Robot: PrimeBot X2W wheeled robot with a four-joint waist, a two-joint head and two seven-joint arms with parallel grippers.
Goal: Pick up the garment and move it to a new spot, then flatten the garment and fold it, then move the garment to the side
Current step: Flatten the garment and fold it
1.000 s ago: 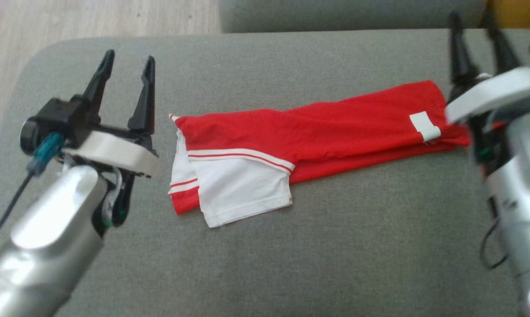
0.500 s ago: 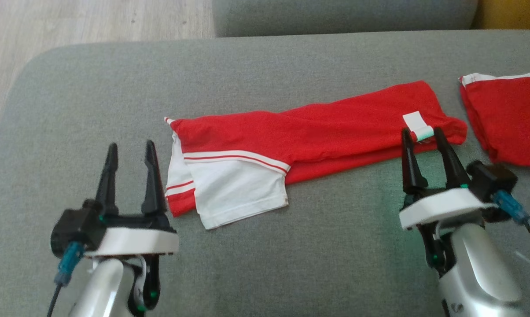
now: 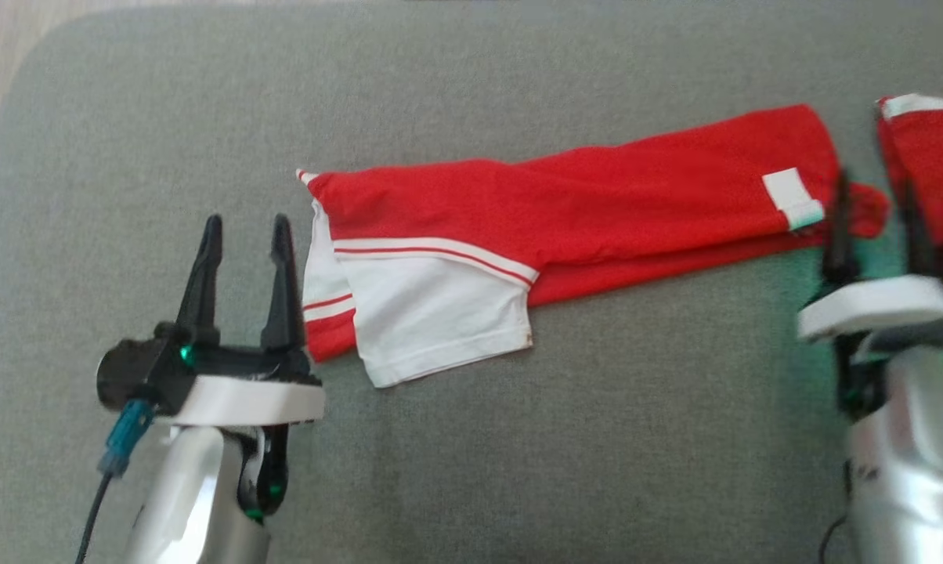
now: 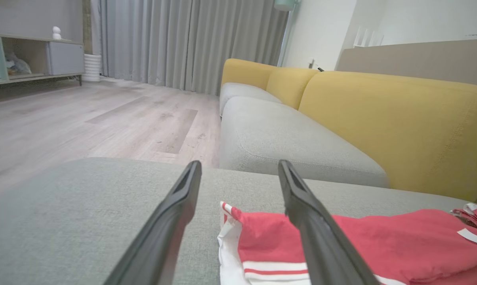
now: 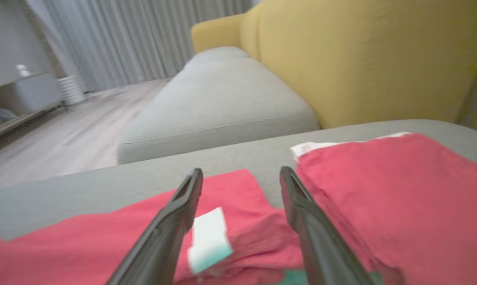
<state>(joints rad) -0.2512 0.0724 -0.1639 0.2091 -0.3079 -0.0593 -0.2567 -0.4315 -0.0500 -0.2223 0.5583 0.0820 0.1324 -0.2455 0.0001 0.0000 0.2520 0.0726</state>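
Note:
The garment point(image 3: 565, 211) is a red shirt with white, red-striped sleeves, folded into a long band across the grey cushion point(image 3: 518, 470). Its sleeve end lies left, and a white tag point(image 3: 791, 197) marks its right end. My left gripper point(image 3: 246, 235) stands open just left of the sleeve end, apart from the cloth. In the left wrist view the sleeve end point(image 4: 262, 245) lies between and beyond the fingers. My right gripper point(image 3: 875, 204) is open at the garment's right end, blurred. The right wrist view shows its fingers astride the tag point(image 5: 208, 237) and the bunched red hem.
A second red garment point(image 3: 930, 164) lies at the right edge, also seen as a red garment point(image 5: 385, 202) right of my right fingers. A yellow sofa back point(image 4: 401, 122) and another grey seat point(image 4: 286, 138) lie beyond. Wooden floor point(image 4: 84, 122) is to the left.
The head camera has tipped down and nearer, so the whole picture shifted. My right gripper has gone right and forward to the garment's tagged end. The left gripper stays beside the sleeves.

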